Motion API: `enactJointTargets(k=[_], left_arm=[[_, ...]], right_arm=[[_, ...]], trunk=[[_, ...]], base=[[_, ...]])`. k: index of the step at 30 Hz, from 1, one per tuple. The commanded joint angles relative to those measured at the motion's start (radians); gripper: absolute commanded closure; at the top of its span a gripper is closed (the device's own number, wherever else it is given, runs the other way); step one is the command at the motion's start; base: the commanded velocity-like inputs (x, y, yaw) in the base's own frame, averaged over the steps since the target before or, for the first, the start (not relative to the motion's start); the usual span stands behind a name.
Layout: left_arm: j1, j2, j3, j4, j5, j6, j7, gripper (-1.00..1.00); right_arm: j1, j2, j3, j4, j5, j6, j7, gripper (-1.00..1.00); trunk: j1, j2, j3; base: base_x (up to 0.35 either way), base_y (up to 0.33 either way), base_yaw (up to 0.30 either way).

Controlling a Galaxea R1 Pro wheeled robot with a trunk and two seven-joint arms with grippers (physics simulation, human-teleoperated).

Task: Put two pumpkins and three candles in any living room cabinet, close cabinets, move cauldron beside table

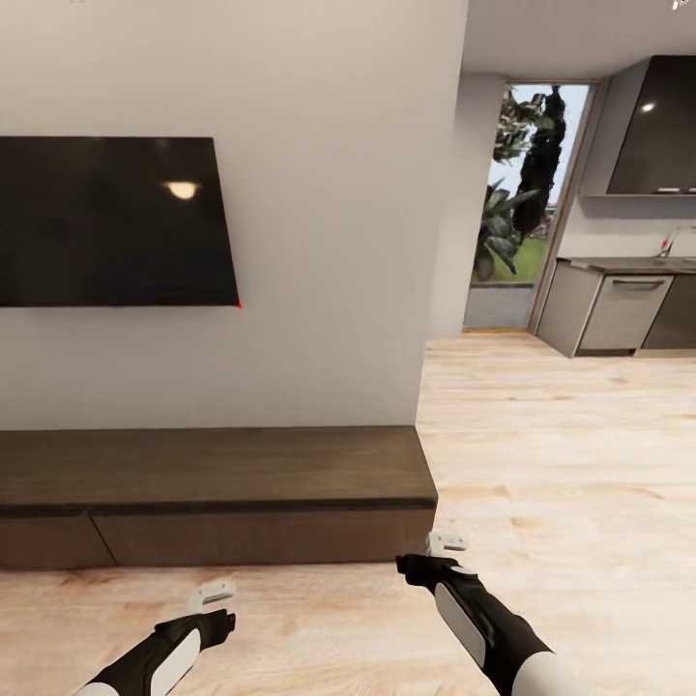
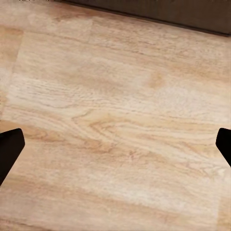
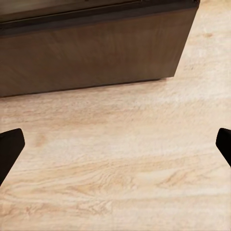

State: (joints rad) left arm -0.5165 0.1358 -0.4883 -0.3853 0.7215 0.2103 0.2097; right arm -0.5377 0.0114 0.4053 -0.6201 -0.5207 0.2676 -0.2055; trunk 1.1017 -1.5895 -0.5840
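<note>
The long low dark-brown cabinet (image 1: 213,493) stands against the white wall under the television, its drawer fronts shut. Its right end (image 3: 96,53) fills the far part of the right wrist view. My left gripper (image 1: 215,594) hovers over bare floor in front of the cabinet, open and empty, its dark fingertips (image 2: 9,149) spread wide. My right gripper (image 1: 447,543) hangs near the cabinet's right front corner, open as well with nothing between its fingers (image 3: 8,151). No pumpkins, candles, cauldron or table are in view.
A black television (image 1: 111,222) hangs on the wall above the cabinet. Light wooden floor (image 1: 561,464) stretches to the right toward a kitchen counter (image 1: 623,304) and a glass door (image 1: 522,203) with plants behind it.
</note>
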Motion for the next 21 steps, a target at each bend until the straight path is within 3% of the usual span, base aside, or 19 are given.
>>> enactJointTargets(k=[1,8,12,21], left_arm=[[0.000,0.001,-0.008,-0.003,0.009,0.003,0.008,-1.00],[0.000,0.002,-0.008,0.022,0.007,0.002,0.008,-1.00],[0.000,0.002,-0.009,0.085,0.005,-0.022,0.008,-1.00],[0.004,0.004,-0.016,0.173,0.004,-0.071,-0.023,-1.00]], right_arm=[[-0.001,-0.001,0.005,-0.002,-0.010,0.003,-0.009,-1.00],[0.000,-0.001,0.005,0.001,-0.010,0.003,-0.015,-1.00],[0.041,-0.015,0.004,0.010,-0.011,0.001,-0.019,-1.00],[0.124,-0.092,0.003,0.016,-0.013,-0.021,-0.020,-1.00]], trunk=[[-0.004,0.007,0.002],[-0.031,0.056,0.024],[-0.046,0.084,0.037],[-0.081,0.147,0.065]], base=[[0.000,0.000,0.000],[0.000,0.000,0.000],[0.000,0.000,0.000],[0.000,0.000,0.000]])
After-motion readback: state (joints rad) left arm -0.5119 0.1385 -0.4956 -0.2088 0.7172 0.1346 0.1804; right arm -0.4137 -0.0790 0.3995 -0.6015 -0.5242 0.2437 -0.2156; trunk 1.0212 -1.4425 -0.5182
